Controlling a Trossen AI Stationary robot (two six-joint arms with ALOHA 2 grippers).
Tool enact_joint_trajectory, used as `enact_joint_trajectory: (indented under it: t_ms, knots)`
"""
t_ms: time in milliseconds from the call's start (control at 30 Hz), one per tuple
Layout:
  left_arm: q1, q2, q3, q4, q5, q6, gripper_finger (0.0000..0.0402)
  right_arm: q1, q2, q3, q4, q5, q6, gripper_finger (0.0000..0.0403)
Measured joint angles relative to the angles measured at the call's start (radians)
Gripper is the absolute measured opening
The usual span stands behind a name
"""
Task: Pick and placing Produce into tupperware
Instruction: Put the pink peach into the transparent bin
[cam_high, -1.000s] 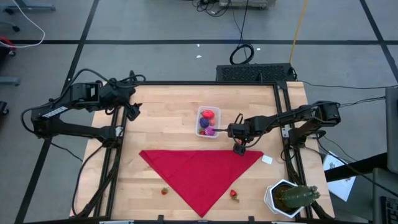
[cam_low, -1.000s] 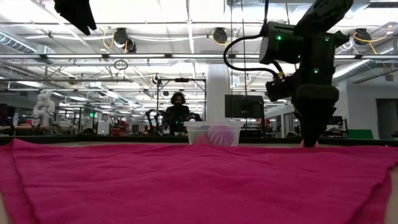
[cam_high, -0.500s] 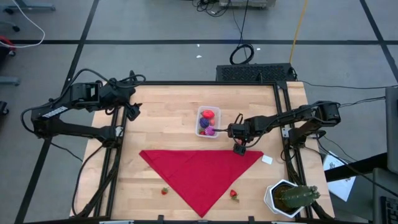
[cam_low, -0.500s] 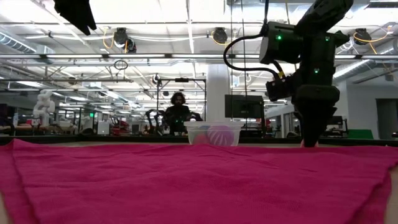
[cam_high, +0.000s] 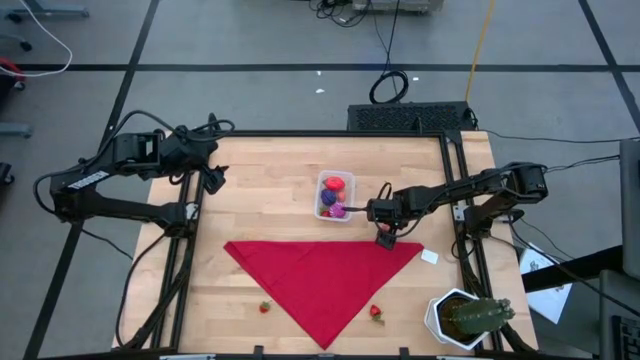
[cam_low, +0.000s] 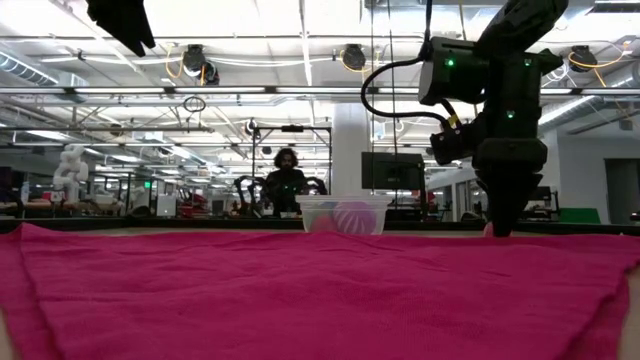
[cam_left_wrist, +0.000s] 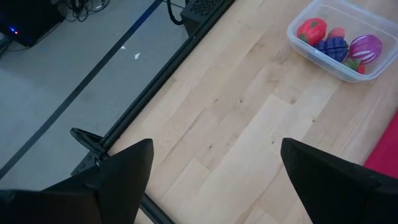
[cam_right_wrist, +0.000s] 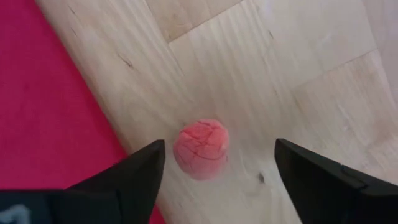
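The clear tupperware stands on the wooden table and holds red, purple and magenta produce; the left wrist view shows the tupperware too. A pinkish round produce piece lies on the wood beside the red cloth's edge. My right gripper points down over it, open, with one finger on either side and a gap to each. In the high view my right gripper hides the piece. Two small red strawberries lie near the table's near edge. My left gripper waits, open, raised over the table's far-left part.
A red triangular cloth covers the table's middle and near part. A potted green cactus stands at the near-right corner. A small white tag lies right of the cloth. A person sits far behind the table.
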Motion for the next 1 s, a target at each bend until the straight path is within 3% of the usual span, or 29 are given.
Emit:
enact_joint_trajectory:
  t_ms: [700, 1000]
  knots:
    - [0.000, 0.000, 0.000, 0.000, 0.000, 0.000, 0.0361, 0.000, 0.000, 0.000, 0.033, 0.002, 0.001, 0.0146]
    - [0.000, 0.000, 0.000, 0.000, 0.000, 0.000, 0.0361, 0.000, -0.015, 0.003, 0.029, 0.002, 0.022, 0.0109]
